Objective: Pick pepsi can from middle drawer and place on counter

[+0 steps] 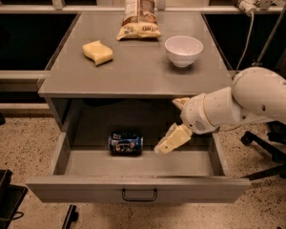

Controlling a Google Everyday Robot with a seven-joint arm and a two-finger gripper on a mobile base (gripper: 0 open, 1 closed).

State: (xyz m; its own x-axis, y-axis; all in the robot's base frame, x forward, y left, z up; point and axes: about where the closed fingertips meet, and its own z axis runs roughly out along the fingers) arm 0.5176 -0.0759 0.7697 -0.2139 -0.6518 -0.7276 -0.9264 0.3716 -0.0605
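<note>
From my station I see the middle drawer point(86, 190) pulled fully open, its dark bail handle point(139, 194) at the centre of the front panel. The pepsi can point(126, 143) lies on its side on the drawer floor, left of centre and towards the back – blue, with its long axis running left to right.

The gripper point(170, 126) hangs inside the drawer opening at about 3 o'clock from the can, near it but not touching. Its two cream fingers point(173, 140) stand apart: one points down towards the drawer floor, the other sits up by the front edge of the counter point(138, 73). Nothing is between them. The white arm point(238, 104) reaches in from the right.

On the counter, taking its middle as the dial's centre: a brown-and-white snack bag point(139, 15) at 12 o'clock, a yellow sponge point(97, 52) at 10 o'clock, and a white bowl point(183, 50) at 2 o'clock – all well apart from one another.
</note>
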